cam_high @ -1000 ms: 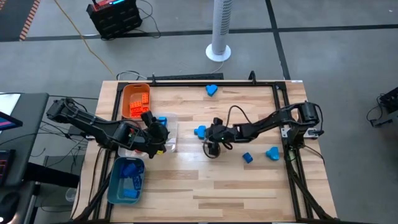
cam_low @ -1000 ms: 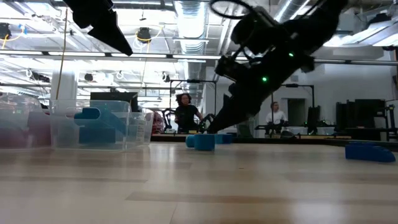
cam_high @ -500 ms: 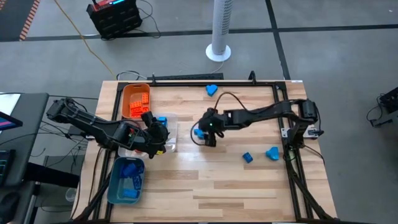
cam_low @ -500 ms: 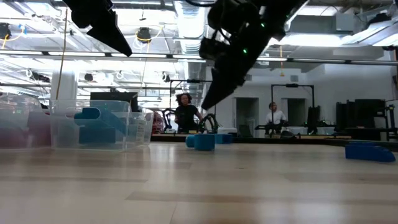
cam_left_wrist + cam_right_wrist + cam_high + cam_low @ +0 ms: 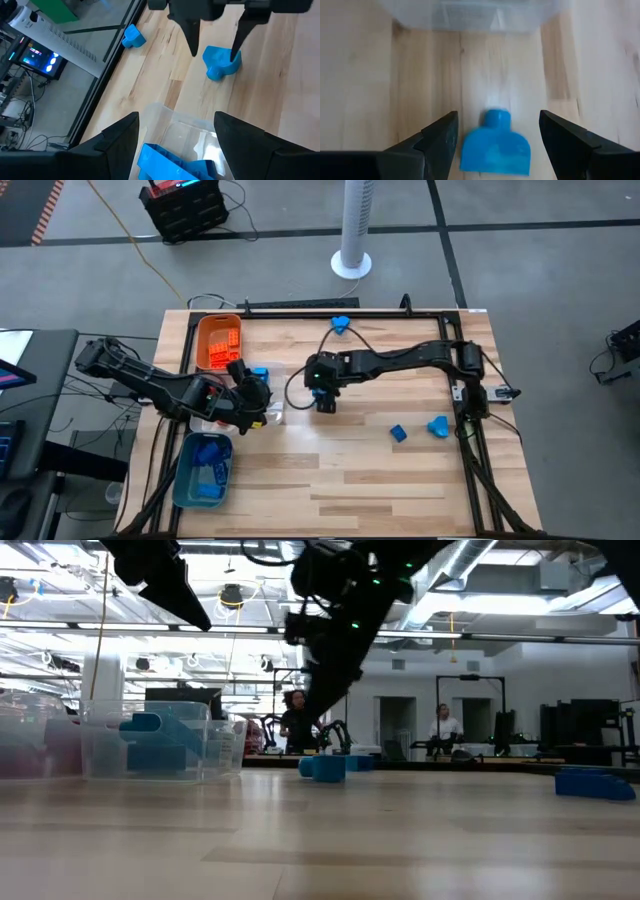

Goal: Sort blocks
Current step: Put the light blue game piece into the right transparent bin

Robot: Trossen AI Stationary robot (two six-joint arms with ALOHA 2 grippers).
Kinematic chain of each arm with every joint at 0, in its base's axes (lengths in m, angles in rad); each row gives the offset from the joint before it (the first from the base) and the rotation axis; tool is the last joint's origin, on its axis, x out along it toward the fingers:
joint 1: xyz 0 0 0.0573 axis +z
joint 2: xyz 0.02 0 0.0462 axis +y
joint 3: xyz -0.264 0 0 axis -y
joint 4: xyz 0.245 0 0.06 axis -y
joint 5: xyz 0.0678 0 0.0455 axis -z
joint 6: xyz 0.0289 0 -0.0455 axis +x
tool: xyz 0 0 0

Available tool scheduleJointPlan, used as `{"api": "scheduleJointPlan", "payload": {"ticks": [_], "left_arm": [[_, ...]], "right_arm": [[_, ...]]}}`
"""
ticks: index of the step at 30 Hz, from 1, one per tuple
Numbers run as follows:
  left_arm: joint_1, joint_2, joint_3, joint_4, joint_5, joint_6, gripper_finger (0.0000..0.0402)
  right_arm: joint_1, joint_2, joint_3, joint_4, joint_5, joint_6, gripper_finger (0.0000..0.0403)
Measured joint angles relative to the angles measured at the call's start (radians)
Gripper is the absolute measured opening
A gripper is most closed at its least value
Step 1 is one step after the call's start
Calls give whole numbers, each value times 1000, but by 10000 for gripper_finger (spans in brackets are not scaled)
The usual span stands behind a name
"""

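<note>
A blue block (image 5: 495,147) lies flat on the wooden table near the clear tray (image 5: 190,127); it also shows in the left wrist view (image 5: 220,62) and the low view (image 5: 325,767). My right gripper (image 5: 497,116) is open above it, pointing down, one finger on each side (image 5: 215,50). My left gripper (image 5: 176,117) is open and empty over the clear tray, in which a blue block (image 5: 170,160) lies. In the high view my right gripper (image 5: 322,393) is left of the table's middle and my left gripper (image 5: 253,385) is at the left.
An orange tray (image 5: 205,330) with orange blocks stands at the far left. A teal tray (image 5: 185,475) with blue blocks stands at the near left. Loose blue blocks lie at the far edge (image 5: 340,325) and to the right (image 5: 397,433), (image 5: 437,426). People stand in the room behind.
My right gripper has swung toward the table's left edge and a little toward the far edge, from bare table right of the blue block to a place over that block. The block has not moved. My left arm has kept still.
</note>
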Motion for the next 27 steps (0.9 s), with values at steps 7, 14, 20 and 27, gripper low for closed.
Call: {"api": "scheduleJointPlan", "payload": {"ticks": [7,14,20,27], "left_arm": [[0,0,0,-26,18,-16,254],[-1,0,0,-35,19,-17,254],[-1,0,0,-46,20,-23,254],[-1,0,0,-48,21,-27,254]], "right_arm": [[-10,114,154,-152,0,-4,286],[-32,171,166,-184,0,-17,286],[-39,196,168,-222,2,-19,286],[-38,200,167,-281,2,-47,285]]}}
